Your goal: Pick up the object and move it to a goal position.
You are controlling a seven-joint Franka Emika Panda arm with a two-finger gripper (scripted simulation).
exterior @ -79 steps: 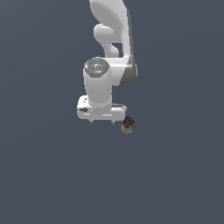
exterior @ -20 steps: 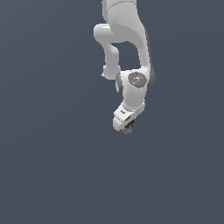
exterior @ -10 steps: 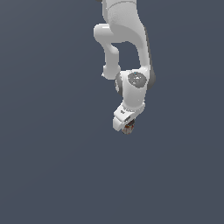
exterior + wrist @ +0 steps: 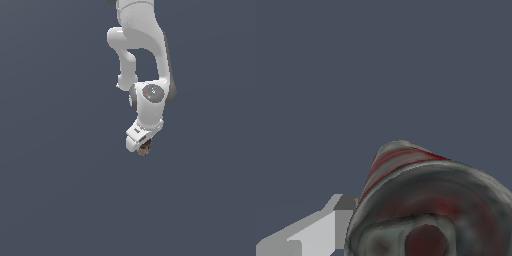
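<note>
Gripping the object (image 4: 144, 148) in our end effector (image 4: 142, 146), we judge lifting toward the goal comes next.

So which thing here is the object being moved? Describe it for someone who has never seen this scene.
Start at the white arm that comes down from the top of the exterior view and follow it to the claw at its lower end. The object is the tiny dark brown, red-flecked lump peeking out under the claw, the only non-white thing against the plain grey-blue background.
</note>
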